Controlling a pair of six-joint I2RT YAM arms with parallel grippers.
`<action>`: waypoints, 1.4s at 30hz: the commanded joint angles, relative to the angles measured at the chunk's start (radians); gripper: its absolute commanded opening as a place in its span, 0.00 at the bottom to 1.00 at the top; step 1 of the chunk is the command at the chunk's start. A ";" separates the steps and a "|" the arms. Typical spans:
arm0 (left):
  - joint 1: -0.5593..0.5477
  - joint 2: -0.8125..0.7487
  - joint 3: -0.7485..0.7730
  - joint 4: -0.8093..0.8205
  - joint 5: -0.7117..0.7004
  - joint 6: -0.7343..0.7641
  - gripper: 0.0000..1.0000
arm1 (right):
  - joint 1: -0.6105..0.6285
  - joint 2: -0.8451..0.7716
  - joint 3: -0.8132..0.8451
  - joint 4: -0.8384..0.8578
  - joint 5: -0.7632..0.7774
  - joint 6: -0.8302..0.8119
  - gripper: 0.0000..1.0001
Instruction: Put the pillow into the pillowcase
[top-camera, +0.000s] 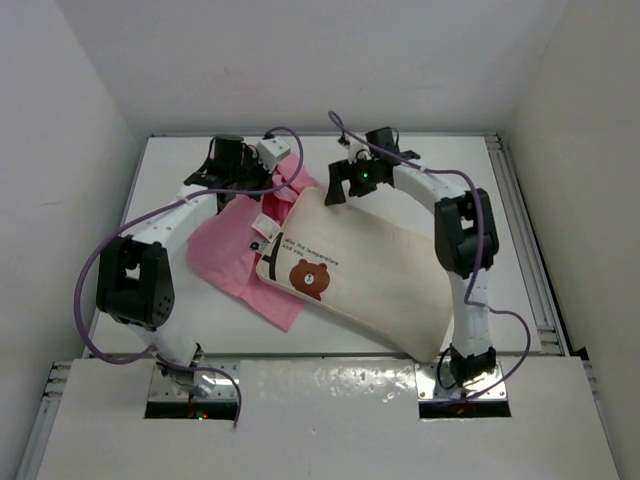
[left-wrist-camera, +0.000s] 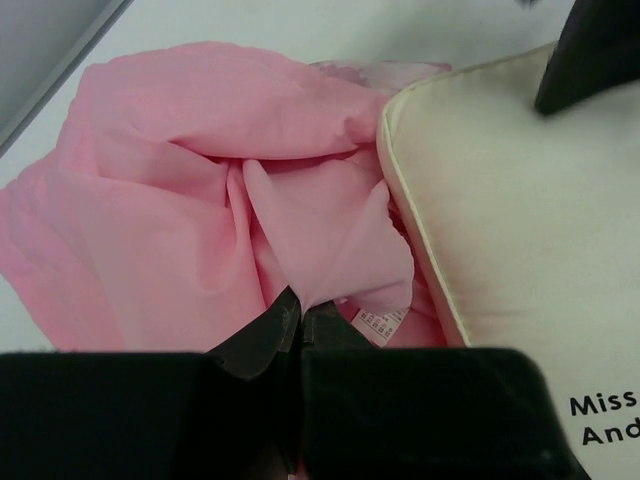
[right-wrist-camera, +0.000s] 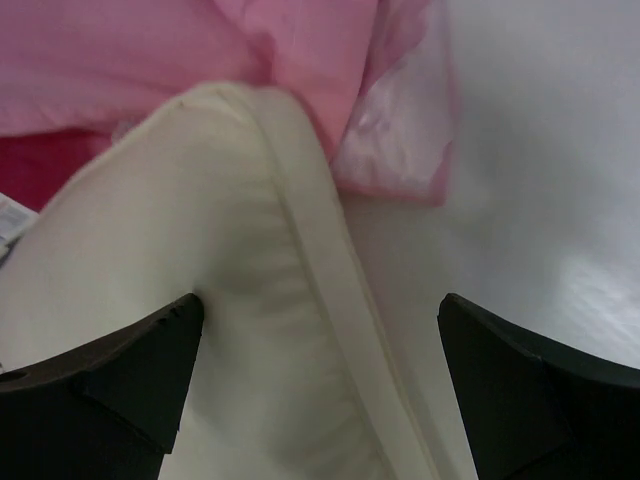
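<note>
Left hand (left-wrist-camera: 300, 305) pinches pillowcase (left-wrist-camera: 180, 200), partly under pillow (left-wrist-camera: 510, 230); right hand (right-wrist-camera: 320, 300) wide astride pillow corner.

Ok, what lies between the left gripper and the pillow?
Bunched pillowcase fabric and its small white label, seen in the left wrist view. The left gripper is shut on that fabric; the pillow lies right beside it.

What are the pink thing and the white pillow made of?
The pink pillowcase looks like thin, silky cloth, maybe satin: it crumples into folds and one edge shines. The pillow looks like matte cream cloth over soft stuffing: it is puffy, with a piped seam.
</note>
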 joint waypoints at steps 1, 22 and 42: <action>-0.014 -0.019 0.004 0.046 0.009 -0.007 0.00 | 0.022 0.030 0.040 -0.039 -0.205 0.002 0.99; -0.034 -0.016 0.073 -0.050 0.095 0.040 0.00 | 0.225 -0.170 -0.103 -0.240 -0.276 -0.222 0.00; -0.039 -0.108 0.032 -0.456 0.414 0.358 0.17 | 0.024 -0.102 -0.227 0.452 0.169 0.609 0.07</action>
